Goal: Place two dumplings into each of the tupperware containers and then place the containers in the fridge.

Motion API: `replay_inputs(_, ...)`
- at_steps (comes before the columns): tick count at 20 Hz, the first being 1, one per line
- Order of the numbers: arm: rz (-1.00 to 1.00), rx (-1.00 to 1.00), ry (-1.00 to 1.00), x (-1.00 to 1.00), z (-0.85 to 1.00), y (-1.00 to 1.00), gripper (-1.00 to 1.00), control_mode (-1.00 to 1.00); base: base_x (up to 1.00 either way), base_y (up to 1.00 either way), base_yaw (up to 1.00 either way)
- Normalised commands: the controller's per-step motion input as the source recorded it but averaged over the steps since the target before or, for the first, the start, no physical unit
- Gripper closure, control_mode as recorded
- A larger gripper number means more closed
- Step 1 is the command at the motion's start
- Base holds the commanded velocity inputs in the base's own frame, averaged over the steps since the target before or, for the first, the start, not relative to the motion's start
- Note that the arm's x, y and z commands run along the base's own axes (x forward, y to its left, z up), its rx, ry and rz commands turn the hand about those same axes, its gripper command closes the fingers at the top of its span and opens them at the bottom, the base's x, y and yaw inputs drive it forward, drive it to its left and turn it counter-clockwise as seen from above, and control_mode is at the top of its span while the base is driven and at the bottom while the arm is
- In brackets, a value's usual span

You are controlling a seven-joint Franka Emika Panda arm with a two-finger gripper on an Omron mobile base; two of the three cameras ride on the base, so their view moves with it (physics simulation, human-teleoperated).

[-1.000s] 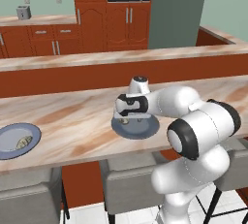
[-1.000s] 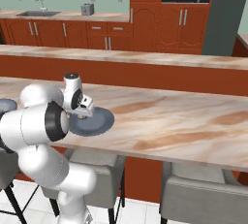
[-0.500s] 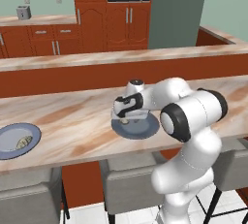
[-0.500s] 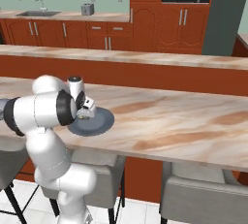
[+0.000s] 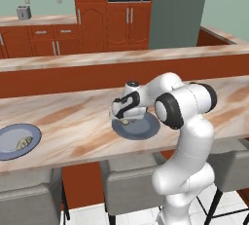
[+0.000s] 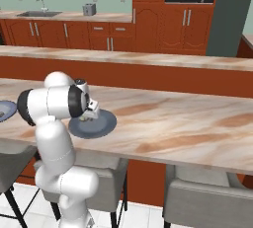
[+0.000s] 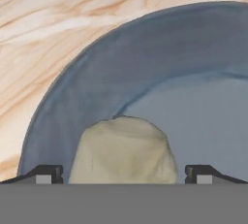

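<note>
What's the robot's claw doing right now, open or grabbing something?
End effector: open, fingertips either side of a dumpling on the round plate, not yet closed on it.

We're looking forward and down from behind the arm on both sides, sharing the counter (image 5: 73, 121) and plate (image 6: 94, 126); our hand camera is hovering close above it.

Glossy white rounded arm (image 5: 187, 136) segments, dark grey joint rings, black-and-white hand, two small dark finger tips (image 7: 44, 173)
</note>
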Motion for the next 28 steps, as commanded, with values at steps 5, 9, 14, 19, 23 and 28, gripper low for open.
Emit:
replay_inputs(5, 0.00, 0.00, 0.00, 0.21, -0.25, 0.00, -1.00, -1.00, 0.00, 0.00, 0.00)
replay_inputs(9, 0.00, 0.00, 0.01, 0.00, -0.27, 0.00, -1.00, -1.00, 0.00, 0.00, 0.00)
replay_inputs(14, 0.00, 0.00, 0.05, -0.04, -0.13, 0.00, 1.00, -1.00, 0.00, 0.00, 0.00)
replay_inputs(19, 0.00, 0.00, 0.02, 0.00, 0.00, 0.00, 1.00, -1.00, 0.00, 0.00, 0.00)
replay_inputs(23, 0.00, 0.00, 0.00, -0.31, 0.19, -0.28, 1.00, -1.00, 0.00, 0.00, 0.00)
replay_inputs(28, 0.00, 0.00, -0.06, -0.93, 0.43, -0.62, 1.00, -1.00, 0.00, 0.00, 0.00)
